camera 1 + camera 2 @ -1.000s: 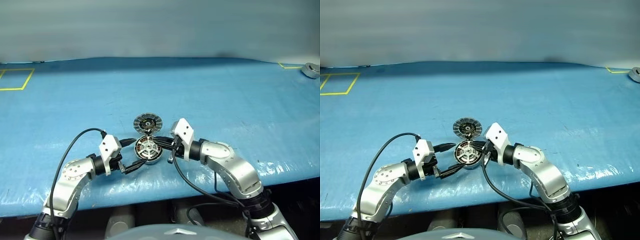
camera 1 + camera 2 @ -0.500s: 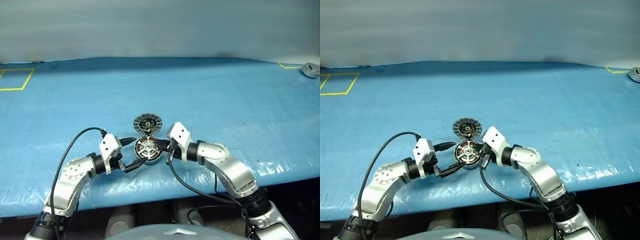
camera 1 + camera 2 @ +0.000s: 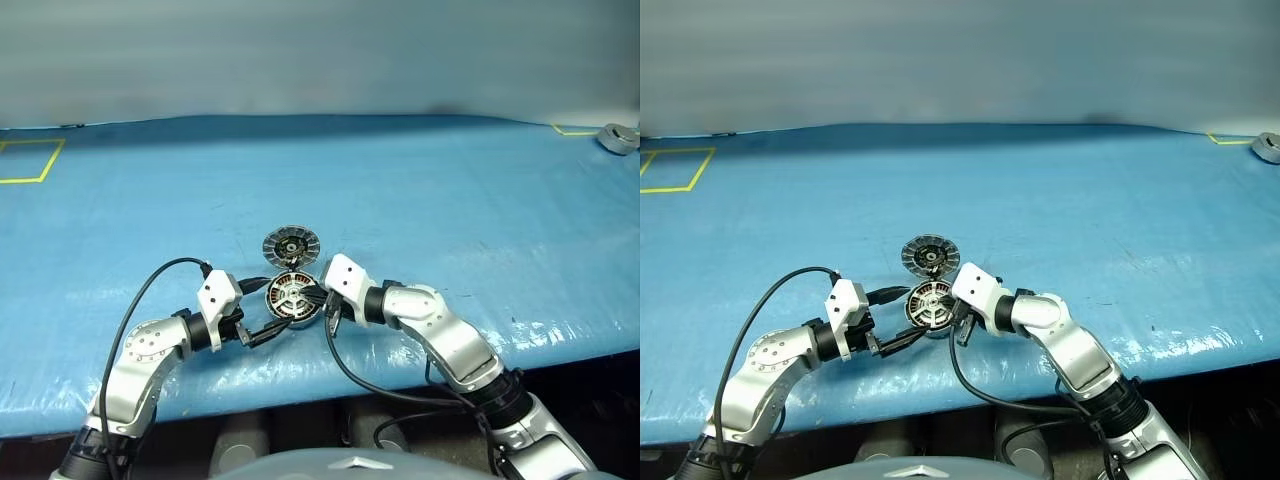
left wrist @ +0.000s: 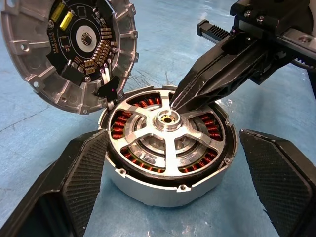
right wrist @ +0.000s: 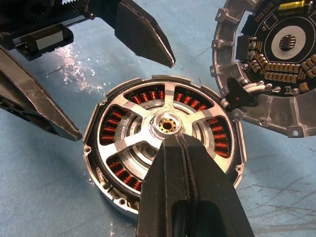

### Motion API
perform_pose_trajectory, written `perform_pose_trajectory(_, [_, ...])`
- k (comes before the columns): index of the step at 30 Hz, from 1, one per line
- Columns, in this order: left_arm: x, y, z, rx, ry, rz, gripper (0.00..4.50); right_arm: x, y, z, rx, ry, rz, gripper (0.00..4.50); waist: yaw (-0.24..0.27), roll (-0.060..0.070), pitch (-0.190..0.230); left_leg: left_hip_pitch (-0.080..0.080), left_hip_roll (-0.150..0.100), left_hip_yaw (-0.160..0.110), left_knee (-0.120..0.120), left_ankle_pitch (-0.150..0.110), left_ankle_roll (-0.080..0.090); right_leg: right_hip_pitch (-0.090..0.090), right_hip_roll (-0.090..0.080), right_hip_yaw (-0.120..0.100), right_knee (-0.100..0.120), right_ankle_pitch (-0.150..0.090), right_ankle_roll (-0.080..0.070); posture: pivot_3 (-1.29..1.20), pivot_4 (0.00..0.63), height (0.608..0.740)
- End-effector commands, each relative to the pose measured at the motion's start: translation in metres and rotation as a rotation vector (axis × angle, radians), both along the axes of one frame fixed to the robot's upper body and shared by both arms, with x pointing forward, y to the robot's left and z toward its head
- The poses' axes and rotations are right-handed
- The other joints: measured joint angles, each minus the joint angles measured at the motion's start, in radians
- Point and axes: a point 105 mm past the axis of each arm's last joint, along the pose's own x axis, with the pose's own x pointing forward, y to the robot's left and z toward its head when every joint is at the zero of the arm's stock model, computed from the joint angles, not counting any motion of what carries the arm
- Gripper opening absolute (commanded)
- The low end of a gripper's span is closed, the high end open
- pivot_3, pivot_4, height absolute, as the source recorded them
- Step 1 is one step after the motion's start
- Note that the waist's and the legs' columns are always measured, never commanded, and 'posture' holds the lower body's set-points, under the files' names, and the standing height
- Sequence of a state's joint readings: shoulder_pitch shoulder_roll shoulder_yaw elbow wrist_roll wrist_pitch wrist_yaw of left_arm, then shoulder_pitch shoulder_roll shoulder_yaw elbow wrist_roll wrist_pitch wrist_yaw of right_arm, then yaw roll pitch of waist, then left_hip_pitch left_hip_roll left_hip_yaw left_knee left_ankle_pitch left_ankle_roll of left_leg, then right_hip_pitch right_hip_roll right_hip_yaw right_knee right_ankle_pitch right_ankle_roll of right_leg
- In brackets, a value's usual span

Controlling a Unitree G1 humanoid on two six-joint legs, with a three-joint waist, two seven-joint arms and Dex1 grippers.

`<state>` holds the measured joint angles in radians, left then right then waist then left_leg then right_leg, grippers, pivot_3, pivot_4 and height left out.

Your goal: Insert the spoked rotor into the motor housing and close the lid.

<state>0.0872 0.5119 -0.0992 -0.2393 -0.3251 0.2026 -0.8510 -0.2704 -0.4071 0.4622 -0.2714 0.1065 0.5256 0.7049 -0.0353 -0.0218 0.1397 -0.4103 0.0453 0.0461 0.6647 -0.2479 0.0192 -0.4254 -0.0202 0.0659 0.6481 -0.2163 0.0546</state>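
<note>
Motor housing (image 4: 168, 153) sits on the blue table cover (image 3: 450, 190), near the front edge, between the 2 grippers. Spoked rotor (image 4: 170, 129) is already seated flat inside it, silver spokes over the copper windings, hub in the centre. Lid (image 4: 69, 49) lies just behind the housing, circuit-board face up, tilted with one edge at the housing rim; it looks joined by a short dark wire tab, though contact is hard to confirm. Lid not on yet.

Left gripper (image 4: 170, 197) spread wide, 1 finger on each side of the housing, flanking it; pads near the wall, apparently not pressing. Right gripper (image 4: 174, 102) closed to a point, holding nothing, tip down on the rotor just beside the hub. A small grey object (image 3: 620, 138) sits at the far right table corner.
</note>
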Motion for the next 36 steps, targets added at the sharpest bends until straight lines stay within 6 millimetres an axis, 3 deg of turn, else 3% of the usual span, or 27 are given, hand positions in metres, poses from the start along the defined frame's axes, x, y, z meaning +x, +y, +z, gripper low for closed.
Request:
perform_pose_trajectory(1, [0.0, -0.005, 0.012, -0.019, -0.052, -0.016, 4.5, -0.002, 0.01, 0.012, 0.082, 0.013, 0.039, 0.02, -0.001, 0.0, 0.0, 0.0, 0.0, 0.0, 0.0, 0.0, 0.0, 0.0, 0.0, 0.0, 0.0, 0.0, 0.0, 0.0, 0.15, 0.74])
perform_pose_trajectory(4, [0.0, -0.005, 0.011, -0.018, -0.052, -0.014, 4.5, -0.002, 0.016, 0.031, 0.196, 0.035, 0.049, 0.02, -0.001, 0.0, 0.0, 0.0, 0.0, 0.0, 0.0, 0.0, 0.0, -0.001, 0.0, 0.0, 0.0, 0.0, 0.0, 0.0, 0.15, 0.74])
perform_pose_trajectory(7, [0.0, -0.005, 0.011, -0.019, -0.05, -0.013, 4.5, -0.004, 0.02, 0.036, 0.223, 0.042, 0.071, 0.02, 0.0, 0.0, 0.0, -0.001, 0.0, 0.0, 0.0, 0.0, 0.0, -0.001, 0.0, 0.0, 0.0, 0.0, -0.001, 0.0, 0.15, 0.74])
perform_pose_trajectory(14, [-0.001, -0.006, 0.011, -0.023, -0.051, -0.014, 4.5, -0.002, 0.028, 0.014, 0.131, 0.05, 0.071, 0.02, 0.002, 0.0, 0.0, -0.001, 0.0, 0.0, 0.0, 0.0, 0.0, -0.001, -0.001, 0.0, 0.0, 0.001, -0.001, 0.0, 0.15, 0.74])
perform_pose_trajectory(24, [0.0, -0.007, 0.01, -0.025, -0.053, -0.009, 4.5, 0.007, 0.021, -0.02, -0.045, 0.028, 0.045, 0.02, 0.001, 0.0, 0.0, 0.0, 0.0, 0.001, 0.001, 0.0, 0.0, 0.0, -0.001, 0.0, 0.001, 0.001, -0.001, 0.0, 0.15, 0.74])
perform_pose_trajectory(36, [0.001, -0.008, 0.011, -0.027, -0.059, -0.011, 4.5, 0.012, 0.024, -0.008, 0.122, 0.174, -0.045, 0.02, -0.001, 0.0, -0.001, 0.012, 0.0, 0.001, 0.0, 0.0, 0.0, 0.011, -0.001, 0.001, 0.0, -0.002, 0.002, 0.0, 0.15, 0.74])
